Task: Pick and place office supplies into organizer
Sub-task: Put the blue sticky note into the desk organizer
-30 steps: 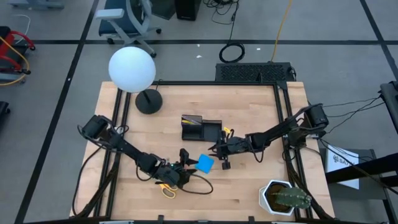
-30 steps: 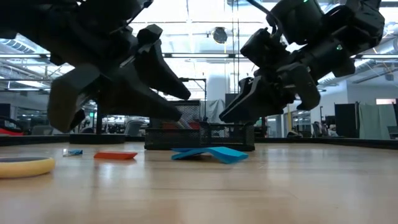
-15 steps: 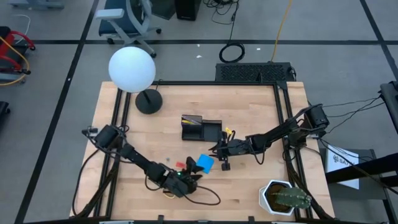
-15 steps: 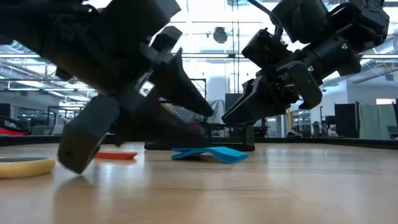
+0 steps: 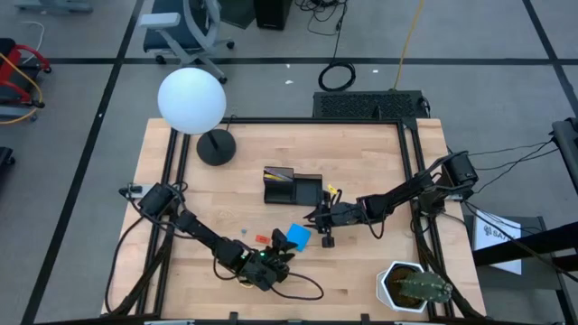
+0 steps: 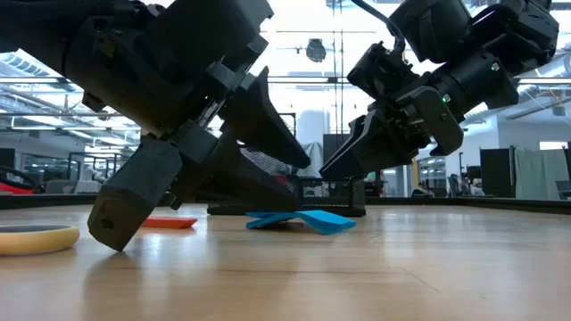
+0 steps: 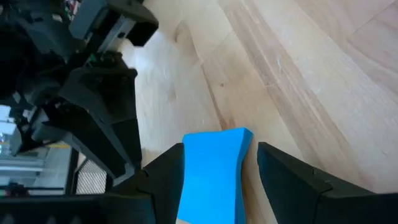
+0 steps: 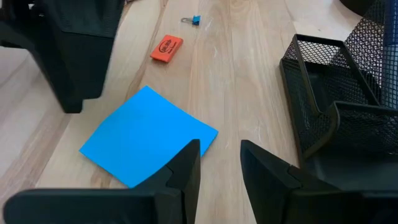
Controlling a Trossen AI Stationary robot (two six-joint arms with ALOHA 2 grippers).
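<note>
The blue square pad [image 5: 299, 236] lies flat on the wood near the table's middle. My left gripper [image 5: 281, 246] is low at its near-left side and open. In the left wrist view the pad's end [image 7: 214, 163] lies between the two fingers, and I cannot tell whether they touch it. My right gripper [image 5: 317, 227] hovers just right of the pad [image 8: 146, 138], open by a narrow gap. The black mesh organizer [image 5: 291, 187] stands beyond them. A red piece [image 8: 166, 48] and a blue clip [image 8: 194, 20] lie left of the pad. The yellow scissor handle [image 6: 36, 239] rests by the left arm.
A round black lamp base [image 5: 216, 147] with a white globe [image 5: 191, 100] stands at the far left. A white potted cactus [image 5: 414, 288] sits at the near right corner. A black cable [image 5: 305, 291] loops on the table by the left gripper. Bare wood lies right of the organizer.
My left gripper has swung toward the table's near edge and right, tipped down low over the wood, and turned its open fingers toward the blue pad. The pad and the small pieces have stayed in place.
</note>
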